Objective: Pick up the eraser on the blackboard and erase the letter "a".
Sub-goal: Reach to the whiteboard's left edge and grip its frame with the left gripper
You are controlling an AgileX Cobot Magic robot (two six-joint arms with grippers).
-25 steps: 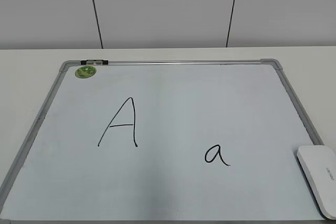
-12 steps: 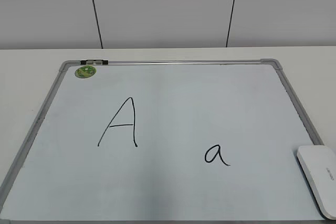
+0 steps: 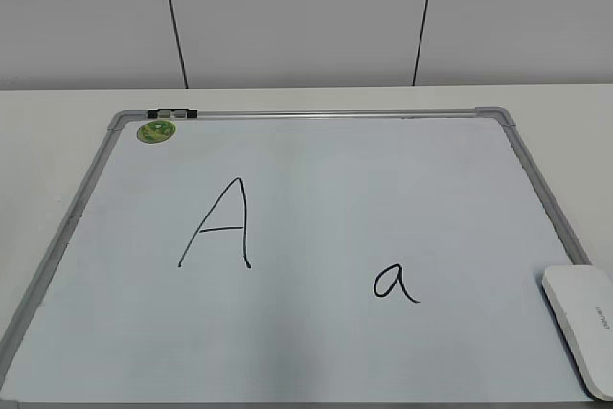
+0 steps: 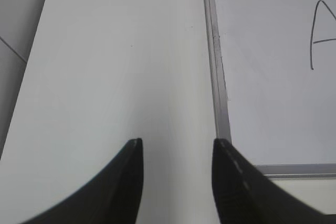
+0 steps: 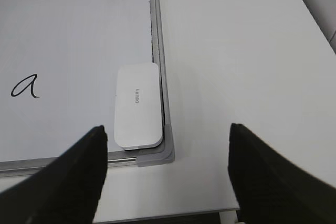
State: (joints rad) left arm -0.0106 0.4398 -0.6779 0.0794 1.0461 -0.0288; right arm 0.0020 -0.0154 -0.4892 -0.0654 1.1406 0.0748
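The white eraser [image 3: 582, 325] lies flat in the near right corner of the blackboard [image 3: 316, 170]; in the right wrist view the eraser [image 5: 137, 105] sits against the frame. The small black letter "a" [image 3: 395, 283] is left of it, and shows in the right wrist view [image 5: 25, 86]. My right gripper [image 5: 167, 132] is open and empty, above the table just short of the eraser. My left gripper [image 4: 176, 142] is open and empty, over the table beside the board's left frame [image 4: 216, 72]. Neither gripper shows in the exterior view.
A large capital "A" [image 3: 220, 224] is drawn left of centre. A round green magnet [image 3: 155, 130] sits at the far left corner. The white table [image 5: 247, 66] extends right of the board; its front edge is close below my right gripper.
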